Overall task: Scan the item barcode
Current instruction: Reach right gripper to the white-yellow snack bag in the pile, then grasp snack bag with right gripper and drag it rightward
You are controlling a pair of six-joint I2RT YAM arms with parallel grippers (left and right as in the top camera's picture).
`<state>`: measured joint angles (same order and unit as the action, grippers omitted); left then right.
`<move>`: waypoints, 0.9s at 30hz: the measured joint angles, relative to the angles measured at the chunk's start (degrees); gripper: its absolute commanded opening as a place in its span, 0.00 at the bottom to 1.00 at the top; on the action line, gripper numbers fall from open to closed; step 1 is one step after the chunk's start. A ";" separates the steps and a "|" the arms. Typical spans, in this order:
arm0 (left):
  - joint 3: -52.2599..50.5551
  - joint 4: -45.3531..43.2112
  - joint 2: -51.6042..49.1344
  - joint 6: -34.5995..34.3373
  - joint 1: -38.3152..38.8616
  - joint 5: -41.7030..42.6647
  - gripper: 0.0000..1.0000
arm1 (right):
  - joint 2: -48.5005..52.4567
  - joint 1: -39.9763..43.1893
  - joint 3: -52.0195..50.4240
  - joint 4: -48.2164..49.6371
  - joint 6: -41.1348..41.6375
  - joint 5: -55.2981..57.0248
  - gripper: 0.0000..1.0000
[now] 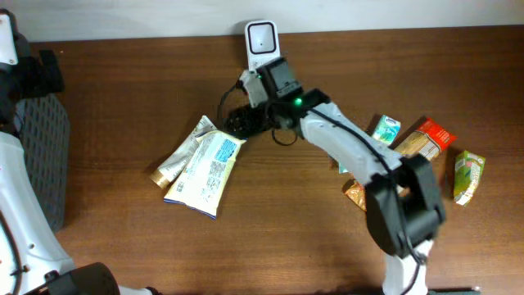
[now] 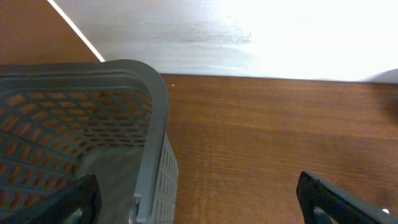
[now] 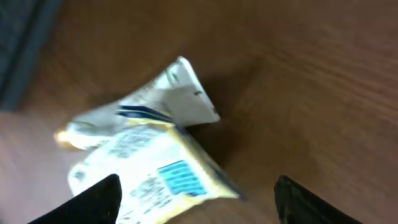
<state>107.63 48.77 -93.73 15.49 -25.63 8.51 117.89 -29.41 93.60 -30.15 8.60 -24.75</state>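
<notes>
Overhead: right arm (image 1: 360,152) reaches toward 10 o'clock, right gripper (image 1: 239,121) just beside the pouch (image 1: 205,164); scanner (image 1: 260,37) at 12.
Left wrist: left gripper (image 2: 199,202) spread wide, empty; basket (image 2: 158,118) at 9.
Right wrist: jaws spread, holding nothing; pouch lies loose, barcode (image 3: 180,177) up.
Likely pick-up step; next calls for grasping the pouch and presenting it to the scanner.

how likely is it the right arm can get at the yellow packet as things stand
Probably yes: the right gripper hangs open close to the yellow packet, with nothing between them. A silver packet lies against it and might get caught too.
</notes>
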 measured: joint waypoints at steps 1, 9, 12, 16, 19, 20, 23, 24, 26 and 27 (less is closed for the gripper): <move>0.00 0.00 0.00 0.00 0.00 0.02 0.99 | 2.80 0.00 2.27 -0.81 -1.14 -0.37 0.75; 0.00 0.00 0.00 0.00 0.00 0.00 0.99 | 16.81 -3.08 18.73 -14.60 -19.56 -4.92 0.77; 0.00 0.00 0.00 0.00 0.00 0.00 0.99 | 18.91 -5.84 18.86 -17.51 -23.43 -6.45 0.66; 0.00 0.00 0.00 0.00 0.00 0.02 0.99 | 21.05 -7.80 18.08 -20.06 -23.87 -8.85 0.04; 0.00 0.00 0.00 0.00 0.00 0.02 0.99 | 21.20 -8.41 17.77 -21.29 -22.73 -11.91 0.04; 0.00 0.00 0.00 0.00 0.00 0.02 0.99 | 21.24 -8.37 17.77 -22.25 -22.45 -12.92 0.04; 0.00 0.00 0.00 0.00 0.00 0.02 0.99 | 21.29 -7.43 18.47 -29.22 -22.08 -15.47 0.04; 0.00 0.02 0.00 0.00 0.00 0.02 0.99 | 21.29 -6.95 18.91 -31.61 -22.08 -15.74 0.04; 0.00 0.00 0.00 0.00 0.00 0.00 0.99 | 20.63 -5.11 18.91 -35.56 -22.05 -15.74 0.04; 0.00 0.02 0.00 0.00 0.00 0.02 0.99 | 19.26 -3.45 18.91 -37.64 -22.05 -15.61 0.04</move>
<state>107.63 48.80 -93.73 15.49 -25.63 8.54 137.14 -32.86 112.51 -67.79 -13.45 -40.36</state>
